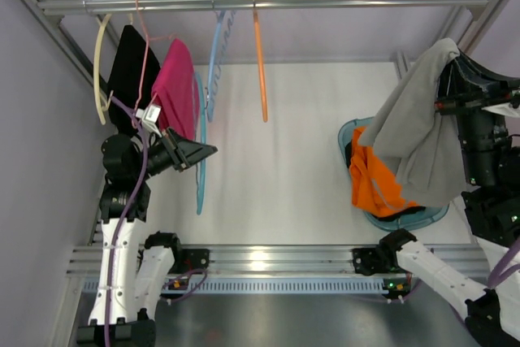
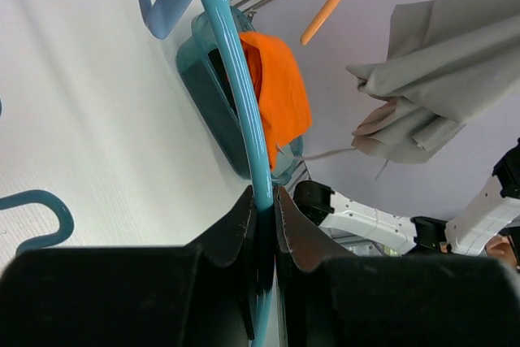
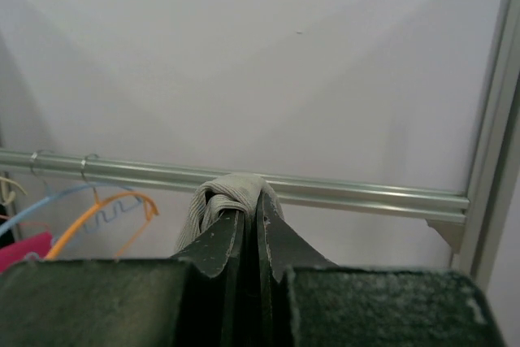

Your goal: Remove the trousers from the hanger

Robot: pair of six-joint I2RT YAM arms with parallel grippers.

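One pr lt-grey trousers (image 1: 414, 136), limp folds, in R hand (image 3: 253, 205)

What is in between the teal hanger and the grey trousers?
In the top view, past the hanger comes bare white table, then a teal basket holding an orange garment beside the trousers.

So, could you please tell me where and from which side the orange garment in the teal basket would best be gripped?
Probably at the loose fold of the orange garment that drapes over the left rim of the teal basket. It bunches up there, so a pincer could close across it. Come in from the left, over the open table, because the grey trousers hang over its right part.
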